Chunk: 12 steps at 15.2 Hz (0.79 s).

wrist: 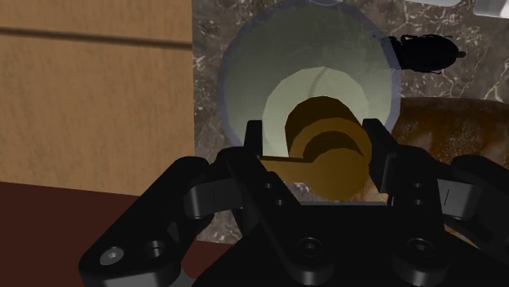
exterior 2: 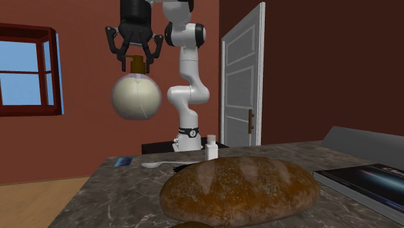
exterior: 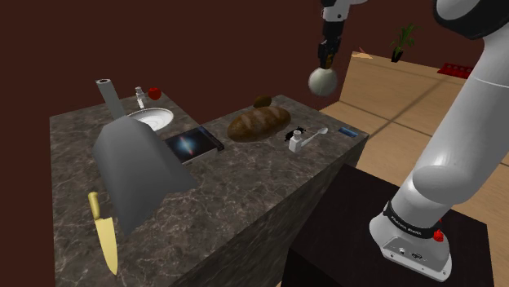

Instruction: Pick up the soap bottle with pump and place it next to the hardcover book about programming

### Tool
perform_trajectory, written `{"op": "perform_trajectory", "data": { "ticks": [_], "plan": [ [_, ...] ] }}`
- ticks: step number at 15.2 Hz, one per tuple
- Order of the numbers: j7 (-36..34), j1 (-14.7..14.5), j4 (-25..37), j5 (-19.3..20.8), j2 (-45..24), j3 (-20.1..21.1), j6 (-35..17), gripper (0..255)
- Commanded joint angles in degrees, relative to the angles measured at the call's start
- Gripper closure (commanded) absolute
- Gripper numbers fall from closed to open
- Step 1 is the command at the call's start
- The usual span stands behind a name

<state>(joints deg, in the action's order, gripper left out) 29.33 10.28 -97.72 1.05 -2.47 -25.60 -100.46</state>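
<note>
Marble worktop lies below; my end effector pinches the round soap bottle by its brown pump, high over the worktop's edge; I'd carry it level, lowering beside the book.

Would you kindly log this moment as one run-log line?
phase: carry | hand: shut on soap bottle | soap bottle: in the air above the counter | book: flat on counter beside bread loaf
</note>
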Motion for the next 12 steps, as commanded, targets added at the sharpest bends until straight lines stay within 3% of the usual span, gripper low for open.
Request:
{"op": "perform_trajectory", "data": {
  "ticks": [1, 12],
  "plan": [
    [-0.03, -0.03, 1.80, -0.07, -0.12, 0.03, 1.68, 255],
    [0.69, 0.35, 11.72, -0.81, -1.77, -0.21, 10.10, 255]
  ]
}}
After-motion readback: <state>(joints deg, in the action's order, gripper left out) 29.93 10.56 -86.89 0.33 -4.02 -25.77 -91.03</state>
